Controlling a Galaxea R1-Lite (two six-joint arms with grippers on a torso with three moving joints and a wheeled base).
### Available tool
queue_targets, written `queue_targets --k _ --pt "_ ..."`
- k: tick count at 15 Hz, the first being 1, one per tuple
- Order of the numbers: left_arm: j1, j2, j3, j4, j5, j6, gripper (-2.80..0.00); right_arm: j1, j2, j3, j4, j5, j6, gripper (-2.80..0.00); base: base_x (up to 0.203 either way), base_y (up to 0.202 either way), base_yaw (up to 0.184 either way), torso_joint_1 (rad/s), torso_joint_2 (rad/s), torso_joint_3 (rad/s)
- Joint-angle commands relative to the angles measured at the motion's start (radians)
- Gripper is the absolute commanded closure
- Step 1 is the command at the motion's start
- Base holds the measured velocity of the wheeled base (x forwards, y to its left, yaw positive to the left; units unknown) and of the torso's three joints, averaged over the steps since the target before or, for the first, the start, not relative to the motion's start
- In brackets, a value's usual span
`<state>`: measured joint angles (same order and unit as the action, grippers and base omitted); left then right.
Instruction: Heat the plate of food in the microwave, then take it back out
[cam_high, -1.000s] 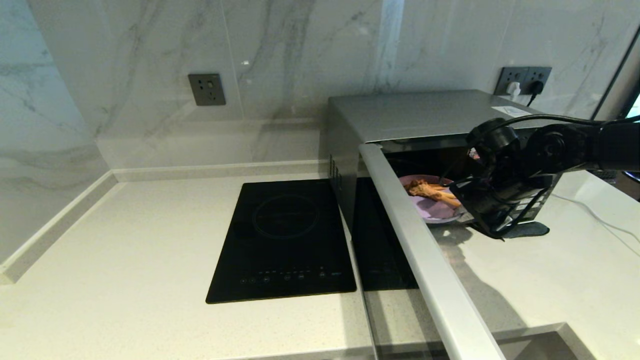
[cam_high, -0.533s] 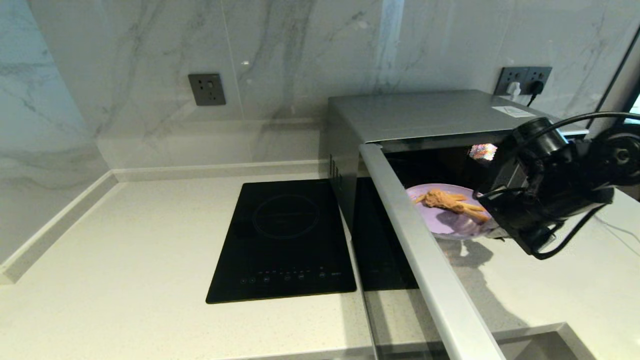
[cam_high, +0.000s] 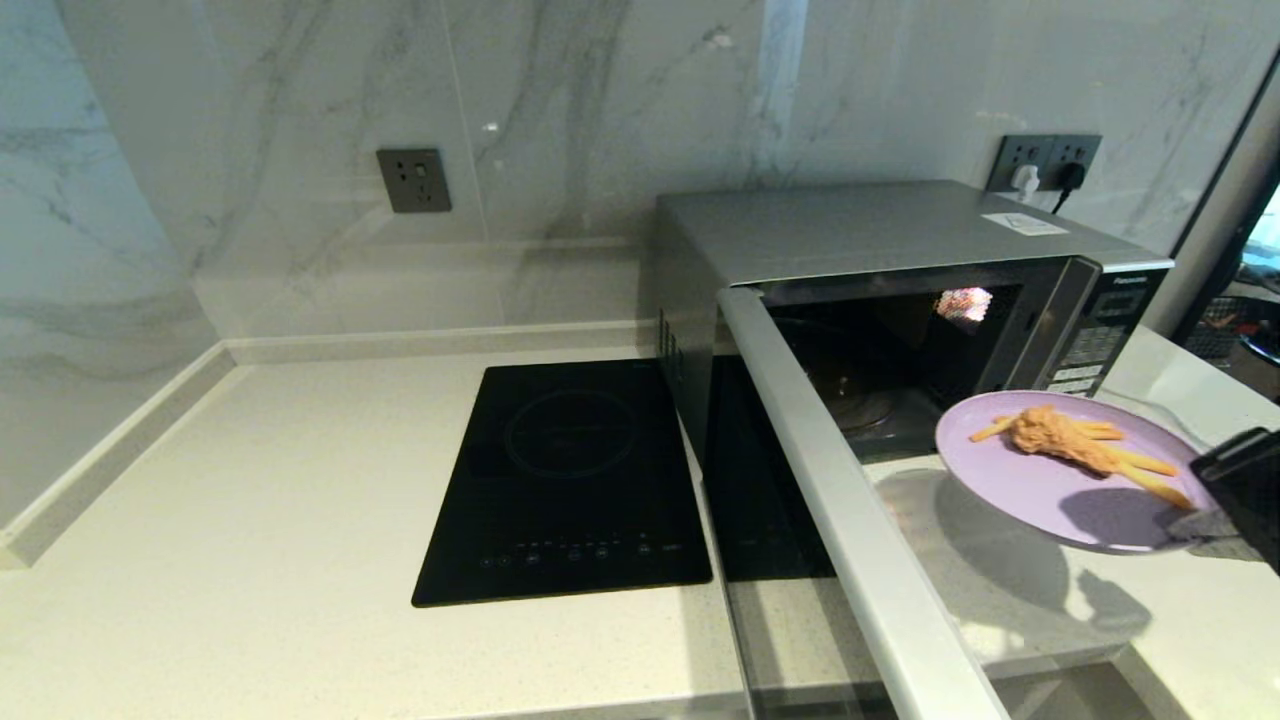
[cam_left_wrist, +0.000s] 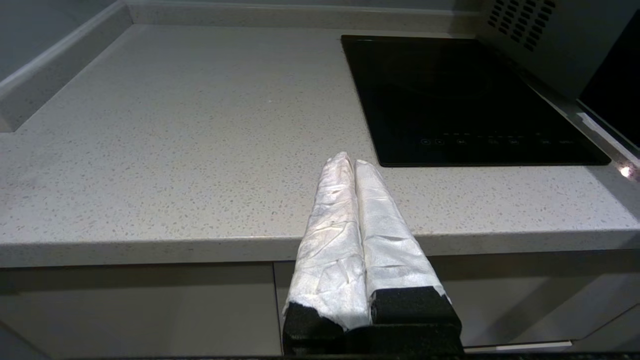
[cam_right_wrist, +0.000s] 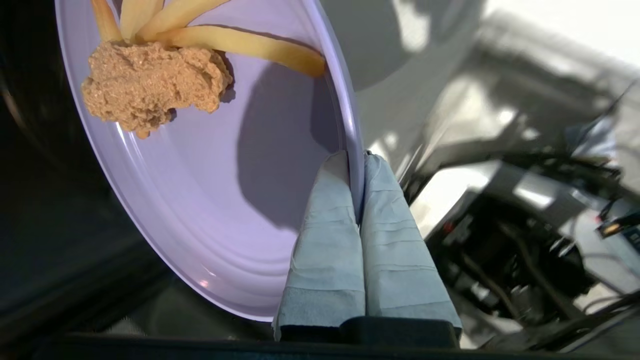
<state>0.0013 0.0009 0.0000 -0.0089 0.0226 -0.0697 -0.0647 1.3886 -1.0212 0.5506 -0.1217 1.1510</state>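
Above the speckled stone worktop (cam_high: 250, 480), the right gripper (cam_right_wrist: 356, 165) pinches the glossy lilac plate of food (cam_high: 1060, 480) by its rim, just outside the open microwave (cam_high: 870, 240); the left gripper (cam_left_wrist: 352, 162), closed and empty, hovers beside the black induction hob (cam_left_wrist: 450, 95).

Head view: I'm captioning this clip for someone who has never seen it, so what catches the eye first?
The plate of food, lilac with a golden fried piece and fries, hangs in the air above the counter in front of the microwave, pinched at its rim by the right gripper. The microwave's door stands wide open, its cavity dark. Left of it lies a black induction hob.
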Motion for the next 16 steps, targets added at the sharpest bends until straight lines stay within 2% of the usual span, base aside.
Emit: queue_targets --k 1,3,5,10,13,16 --pt "0.0 0.001 0.0 0.0 0.0 -0.001 0.0 -0.194 -0.083 0.036 0.002 0.002 -0.093 0.0 0.0 0.0 0.0 0.0 0.0 0.0" --pt "0.0 0.001 0.0 0.0 0.0 -0.001 0.0 -0.345 -0.076 0.043 -0.01 0.008 -0.198 0.0 0.0 0.0 0.0 0.0 0.0 0.0" --pt "0.0 0.001 0.0 0.0 0.0 -0.001 0.0 -0.447 -0.032 0.042 -0.041 0.02 -0.27 0.0 0.0 0.0 0.0 0.0 0.0 0.0" --pt "0.0 0.001 0.0 0.0 0.0 -0.001 0.0 -0.715 0.113 0.039 -0.158 0.131 -0.443 0.0 0.0 0.0 0.0 0.0 0.0 0.0" --pt "0.0 0.001 0.0 0.0 0.0 -0.001 0.0 -0.83 0.221 0.042 -0.234 0.186 -0.515 0.0 0.0 0.0 0.0 0.0 0.0 0.0" --pt "0.0 0.001 0.0 0.0 0.0 -0.001 0.0 -0.894 0.339 0.04 -0.326 0.204 -0.54 0.0 0.0 0.0 0.0 0.0 0.0 0.0"
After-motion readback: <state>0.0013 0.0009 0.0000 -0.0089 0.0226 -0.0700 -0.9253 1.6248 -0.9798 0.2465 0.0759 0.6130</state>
